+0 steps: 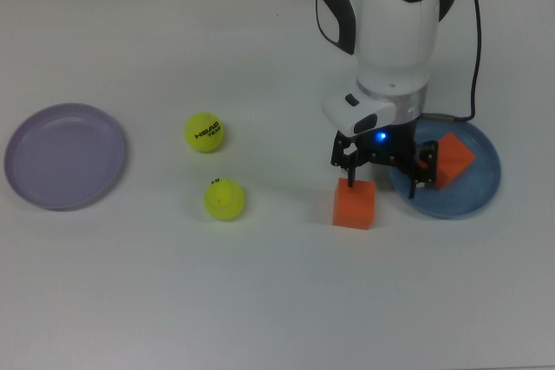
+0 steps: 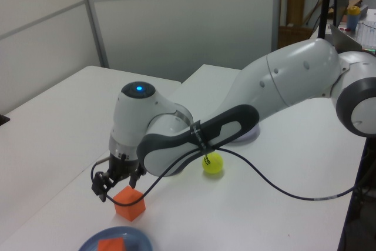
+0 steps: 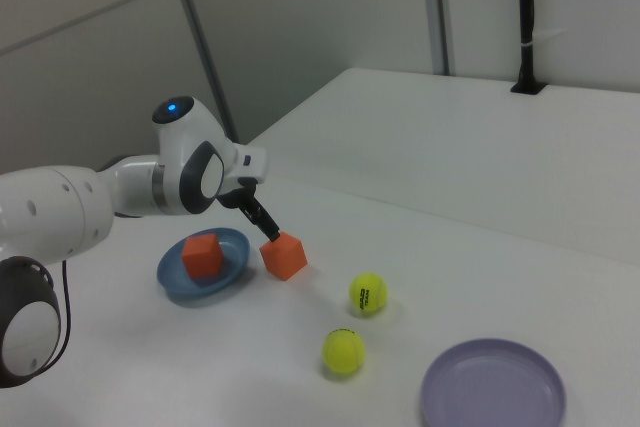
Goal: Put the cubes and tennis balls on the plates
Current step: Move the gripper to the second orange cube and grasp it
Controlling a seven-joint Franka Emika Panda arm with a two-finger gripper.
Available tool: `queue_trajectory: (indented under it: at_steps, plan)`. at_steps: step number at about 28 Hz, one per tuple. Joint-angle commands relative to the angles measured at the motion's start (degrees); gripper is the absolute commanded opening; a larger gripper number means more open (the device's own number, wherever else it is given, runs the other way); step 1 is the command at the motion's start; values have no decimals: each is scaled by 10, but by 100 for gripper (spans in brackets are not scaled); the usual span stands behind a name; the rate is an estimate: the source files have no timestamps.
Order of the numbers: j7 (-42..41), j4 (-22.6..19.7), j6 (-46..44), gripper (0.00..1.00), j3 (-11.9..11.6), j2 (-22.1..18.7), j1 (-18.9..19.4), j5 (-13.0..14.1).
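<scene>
- One orange cube [image 1: 449,160] sits tilted inside the blue plate [image 1: 481,192] at about three o'clock on the tabletop [image 1: 260,301] in the top view.
- The second orange cube [image 1: 354,204] rests flat on the tabletop just beside the blue plate's nine-o'clock rim — apart from it, not on it.
- The hand [image 1: 381,175] hangs over the gap between that cube and the plate, its fingers spread wide and pinching nothing; one fingertip [image 1: 350,181] shows at the cube's twelve-o'clock edge in the top view, the other over the plate's near rim.
- In the left view the hand [image 2: 117,185] is still above the loose cube [image 2: 130,202]; whether a finger touches it I cannot tell.
- Two tennis balls lie well off toward nine o'clock: the ball with HEAD lettering [image 1: 205,133] and, at its six o'clock, the ball with a small black mark [image 1: 225,199].
- The lavender plate [image 1: 65,155] sits at the far nine-o'clock side with nothing on it.
- A black cable [image 1: 473,32] trails from the white arm [image 1: 395,23], whose blue light glows on top.
</scene>
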Motion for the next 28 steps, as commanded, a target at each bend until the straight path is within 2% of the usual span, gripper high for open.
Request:
queue_trajectory:
  at_steps: [1,8,28]
  plan:
    - [-16,-1,13,100,-10,9,-1,-12]
    - [-23,-1,13,100,-22,10,-2,-11]
    - [-33,-2,14,100,-26,37,-1,-16]
